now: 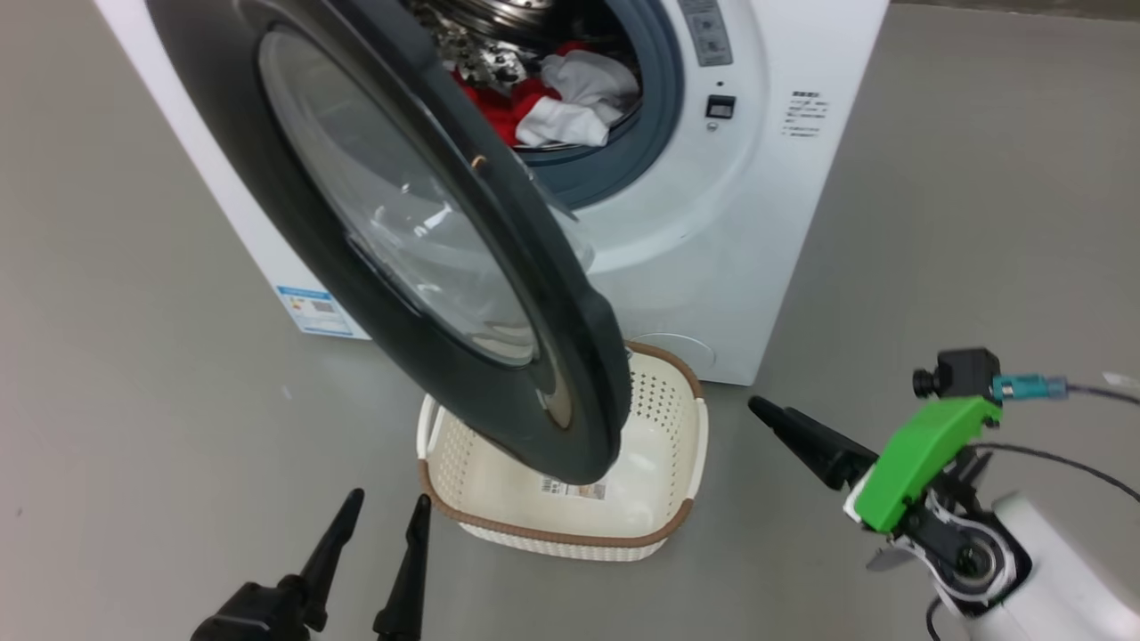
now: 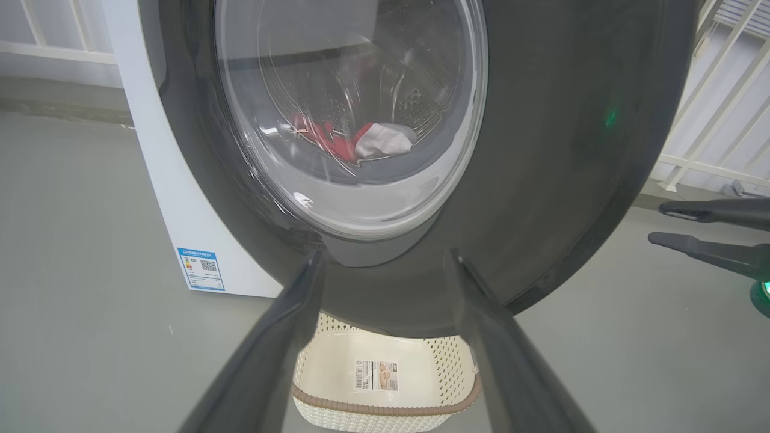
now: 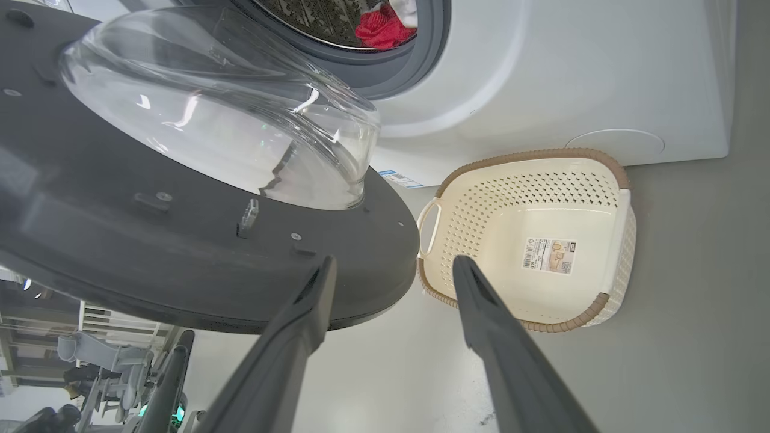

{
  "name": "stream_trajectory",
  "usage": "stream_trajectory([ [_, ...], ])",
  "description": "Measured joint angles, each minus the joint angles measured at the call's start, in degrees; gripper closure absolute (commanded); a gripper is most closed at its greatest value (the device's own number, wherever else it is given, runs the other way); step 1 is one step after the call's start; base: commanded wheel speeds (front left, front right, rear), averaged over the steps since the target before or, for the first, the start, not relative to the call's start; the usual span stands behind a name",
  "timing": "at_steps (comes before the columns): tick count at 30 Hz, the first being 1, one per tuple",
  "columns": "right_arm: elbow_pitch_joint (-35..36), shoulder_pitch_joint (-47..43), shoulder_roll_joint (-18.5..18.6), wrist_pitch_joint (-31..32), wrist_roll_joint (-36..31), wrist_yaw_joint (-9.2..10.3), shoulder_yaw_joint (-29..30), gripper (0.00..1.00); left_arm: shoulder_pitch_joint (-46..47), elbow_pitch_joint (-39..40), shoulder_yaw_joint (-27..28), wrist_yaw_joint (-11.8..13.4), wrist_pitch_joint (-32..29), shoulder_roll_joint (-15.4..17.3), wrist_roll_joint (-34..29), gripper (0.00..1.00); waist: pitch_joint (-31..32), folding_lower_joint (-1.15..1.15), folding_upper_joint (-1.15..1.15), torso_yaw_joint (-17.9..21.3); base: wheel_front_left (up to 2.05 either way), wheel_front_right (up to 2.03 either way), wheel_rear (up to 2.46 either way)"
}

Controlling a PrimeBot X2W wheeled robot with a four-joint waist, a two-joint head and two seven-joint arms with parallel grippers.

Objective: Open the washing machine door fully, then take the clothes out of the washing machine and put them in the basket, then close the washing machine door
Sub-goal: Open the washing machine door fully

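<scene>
Washing machine (image 1: 766, 223) on floor. Washing machine door (image 1: 583, 374) swung open, lower rim above the basket (image 1: 663, 525) (paper label on its bottom). Clothes (image 1: 557, 102) lie in the drum. Left gripper (image 1: 389, 496) fingers apart, empty; right gripper (image 3: 394, 260) fingers apart, empty, near door's edge.

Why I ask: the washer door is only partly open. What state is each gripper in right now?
Left gripper: open, holding nothing.
Right gripper: open, holding nothing.
</scene>
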State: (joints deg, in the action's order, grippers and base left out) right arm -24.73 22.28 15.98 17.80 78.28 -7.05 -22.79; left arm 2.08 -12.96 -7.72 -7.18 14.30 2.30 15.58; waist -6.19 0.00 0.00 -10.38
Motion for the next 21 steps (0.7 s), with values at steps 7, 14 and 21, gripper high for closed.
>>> stream_trajectory([
  [7, 0.7, -3.9, 3.2, -8.5, -5.4, 0.00, -4.0, 0.00, -0.6, 0.0, 1.5, 0.0, 0.0, 0.0, -0.4, 0.00, 0.6, 0.00, 0.00, 2.4, 0.00, 0.00, 0.00],
  [14, 0.7, -9.1, 5.9, -17.3, -9.6, -0.01, -8.8, 0.00, -2.1, 0.0, 2.8, 0.0, 0.0, 0.1, -0.6, 0.00, 1.7, 0.00, 0.00, 4.2, 0.00, 0.00, 0.00],
  [21, -1.5, -11.6, 7.1, -28.0, -12.6, -0.01, -9.8, 0.00, -3.3, 0.0, 3.9, 0.0, 0.0, 0.1, -1.4, 0.00, 2.5, 0.00, 0.00, 5.8, 0.00, 0.00, 0.00],
])
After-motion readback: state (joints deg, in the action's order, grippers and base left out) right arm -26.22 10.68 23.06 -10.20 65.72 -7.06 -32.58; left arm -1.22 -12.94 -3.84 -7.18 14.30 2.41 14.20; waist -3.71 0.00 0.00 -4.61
